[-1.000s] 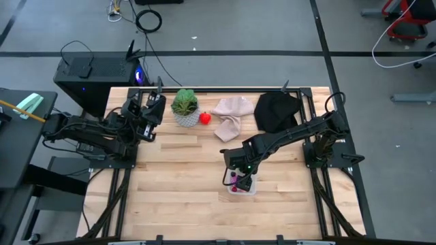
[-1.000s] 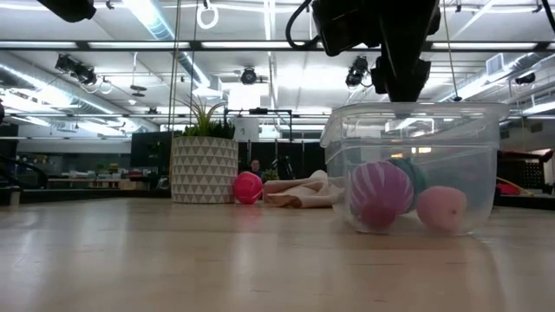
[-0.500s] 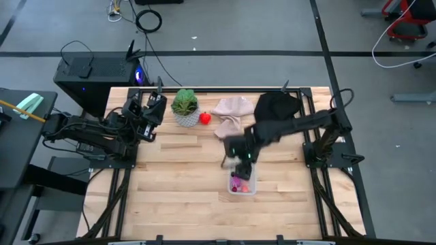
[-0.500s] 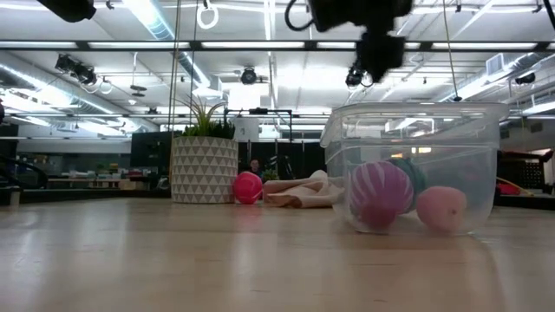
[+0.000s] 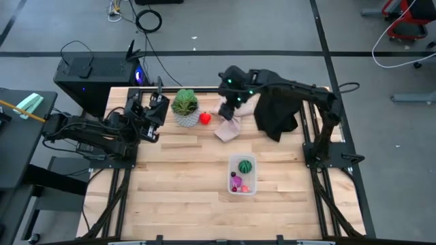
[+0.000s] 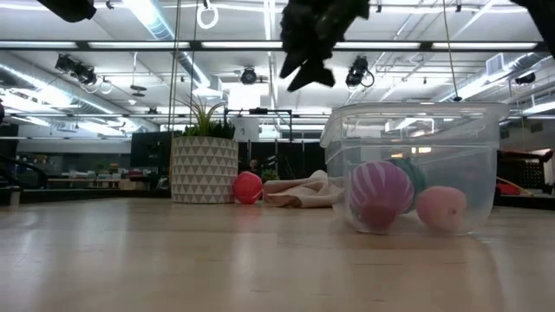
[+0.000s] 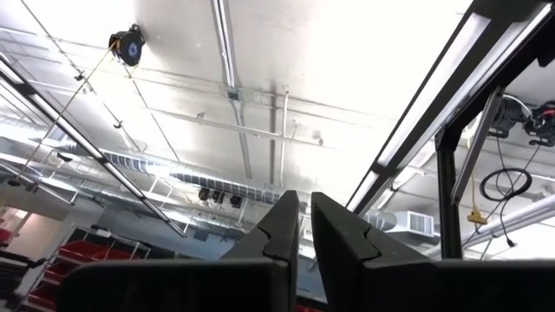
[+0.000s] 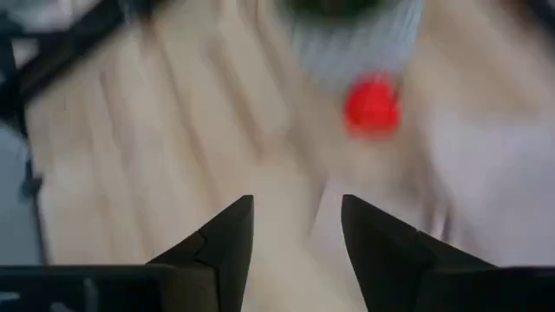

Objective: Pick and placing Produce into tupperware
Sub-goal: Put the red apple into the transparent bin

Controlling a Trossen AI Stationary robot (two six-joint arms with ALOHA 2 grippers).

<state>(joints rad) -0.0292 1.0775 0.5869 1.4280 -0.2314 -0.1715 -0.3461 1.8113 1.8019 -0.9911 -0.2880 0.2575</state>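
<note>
The clear tupperware [image 5: 242, 175] stands on the table's near right part. It holds a green round fruit [image 5: 245, 165], a purple striped one [image 6: 380, 195], a pink one [image 6: 440, 208] and tiny dark-red ones [image 5: 235, 188]. A red fruit [image 5: 204, 118] lies on the table beside the white plant pot; it also shows in the right wrist view [image 8: 372, 106]. My right gripper [image 5: 231, 102] hangs open and empty above the beige cloth, just right of the red fruit, with its fingers [image 8: 230, 238] apart. My left gripper [image 7: 305, 227] waits shut at the far left, pointing up.
The leafy plant in its white pot [image 5: 184, 109] stands at the far edge, left of the red fruit. A beige cloth [image 5: 230, 117] and a black cloth [image 5: 276, 112] lie at the far right. Bare wood stretches across the table's middle and near left.
My right gripper has risen from over the tupperware and swung toward the table's far edge and left, ending above the beige cloth near the red fruit. With the arm gone, the green round fruit shows inside the tupperware.
</note>
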